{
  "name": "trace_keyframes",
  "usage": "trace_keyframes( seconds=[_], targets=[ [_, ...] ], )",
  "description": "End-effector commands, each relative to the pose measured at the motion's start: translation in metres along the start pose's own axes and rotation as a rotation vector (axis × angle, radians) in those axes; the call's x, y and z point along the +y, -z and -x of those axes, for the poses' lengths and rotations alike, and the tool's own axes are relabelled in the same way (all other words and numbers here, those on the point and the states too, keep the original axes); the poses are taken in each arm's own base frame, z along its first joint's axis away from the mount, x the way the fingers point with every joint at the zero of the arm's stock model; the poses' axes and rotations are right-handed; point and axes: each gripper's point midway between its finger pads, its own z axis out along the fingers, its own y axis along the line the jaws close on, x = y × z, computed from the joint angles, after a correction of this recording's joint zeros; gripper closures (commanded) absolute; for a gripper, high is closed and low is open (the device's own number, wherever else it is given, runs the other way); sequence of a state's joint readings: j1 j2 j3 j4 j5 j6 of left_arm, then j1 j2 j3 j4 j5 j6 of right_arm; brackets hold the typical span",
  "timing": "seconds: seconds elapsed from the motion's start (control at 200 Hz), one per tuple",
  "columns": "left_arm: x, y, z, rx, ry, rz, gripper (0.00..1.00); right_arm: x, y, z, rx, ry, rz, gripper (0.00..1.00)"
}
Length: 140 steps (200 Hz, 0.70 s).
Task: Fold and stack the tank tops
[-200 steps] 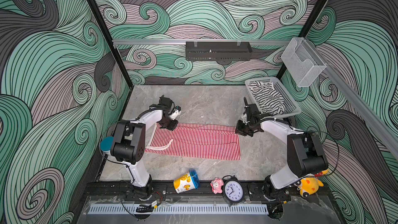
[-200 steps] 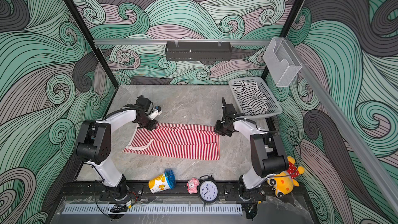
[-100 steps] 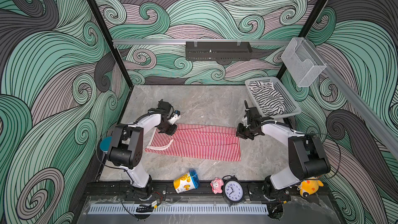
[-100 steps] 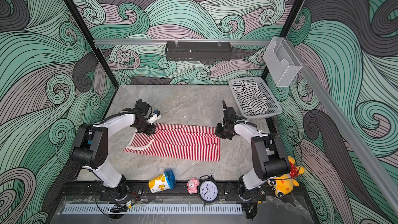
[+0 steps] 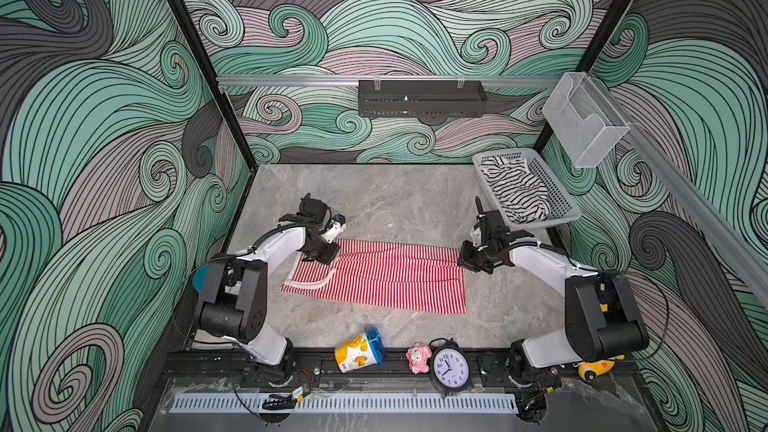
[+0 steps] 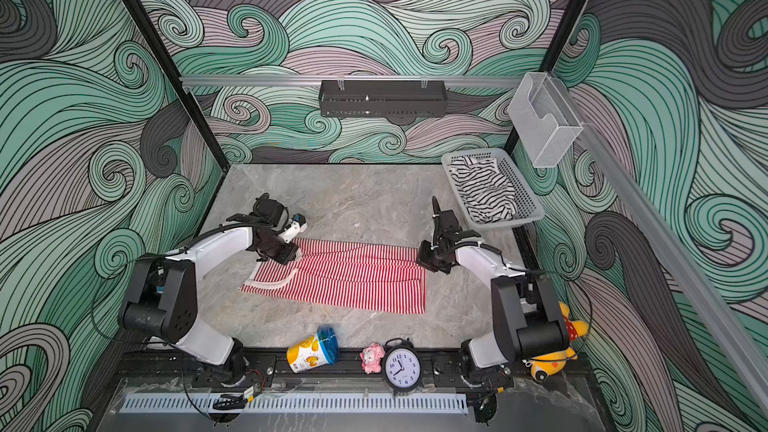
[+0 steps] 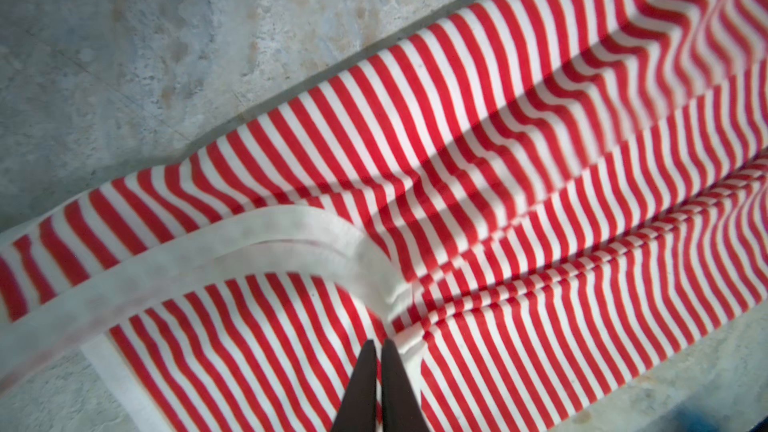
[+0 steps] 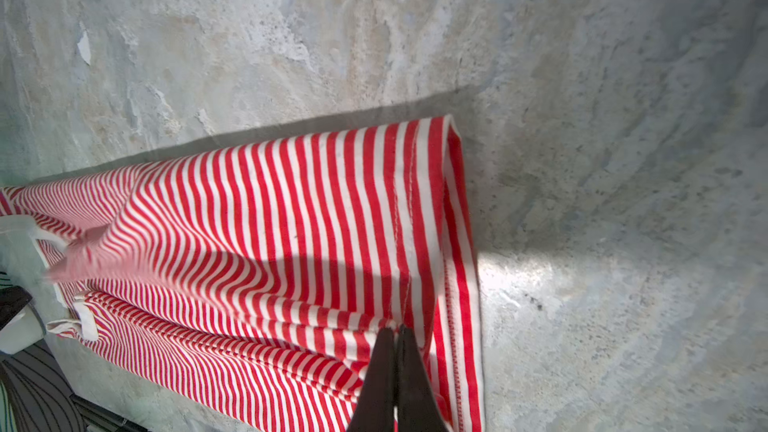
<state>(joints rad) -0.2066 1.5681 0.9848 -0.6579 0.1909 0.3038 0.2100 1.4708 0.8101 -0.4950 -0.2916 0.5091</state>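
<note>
1. Grey marble table [image 5: 386, 201], wave-patterned walls.
2. Red top [image 5: 386, 280] lies mid-table, its far edge lifted into a fold.
3. Left gripper [image 7: 378, 344] pinches the cream-trimmed end, jaws closed on cloth.
4. Right gripper [image 8: 395, 331] pinches the hem likewise.
5. Black top [image 5: 515, 195] sits in the basket [image 5: 559, 197].

Red-striped top [image 5: 386, 280] (cream trim [image 7: 208, 255]); black-striped top [image 5: 517, 193].

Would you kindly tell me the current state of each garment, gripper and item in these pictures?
Red-and-white striped knit tank top: spread on the table, far edge pinched at both ends.
Black-and-white striped tank top: crumpled in the grey plastic basket.
Left gripper: shut on that top beside its cream trim.
Right gripper: shut on its hem.
Yellow cup with blue lid: lying on its side.
</note>
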Motion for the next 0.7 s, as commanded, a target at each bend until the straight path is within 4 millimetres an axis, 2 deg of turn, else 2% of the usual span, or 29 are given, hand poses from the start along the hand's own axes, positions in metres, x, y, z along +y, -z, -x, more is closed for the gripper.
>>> trace_keyframes(
  seconds=[0.0,0.195,0.405,0.476,0.616,0.696],
  targets=[
    [-0.003,0.001,-0.003,0.001,-0.015,-0.007,0.9,-0.005,0.001,-0.007,0.007,-0.013,-0.012,1.0],
    [-0.002,-0.01,-0.011,0.054,-0.004,-0.014,0.9,-0.006,-0.003,-0.014,0.027,-0.013,-0.012,1.0],
    [0.001,-0.005,-0.003,0.036,-0.009,0.002,0.88,-0.003,-0.004,-0.024,0.058,0.021,-0.012,1.0],
    [0.0,-0.004,0.002,0.032,-0.013,-0.007,0.84,-0.001,-0.002,-0.026,0.062,0.038,-0.013,0.95],
    [-0.004,-0.002,0.016,0.028,-0.021,-0.019,0.74,-0.005,0.01,-0.024,0.046,0.053,-0.059,0.74],
    [-0.01,-0.004,0.019,0.029,-0.037,-0.022,0.7,-0.006,0.018,-0.019,0.018,0.05,-0.081,0.72]
  ],
)
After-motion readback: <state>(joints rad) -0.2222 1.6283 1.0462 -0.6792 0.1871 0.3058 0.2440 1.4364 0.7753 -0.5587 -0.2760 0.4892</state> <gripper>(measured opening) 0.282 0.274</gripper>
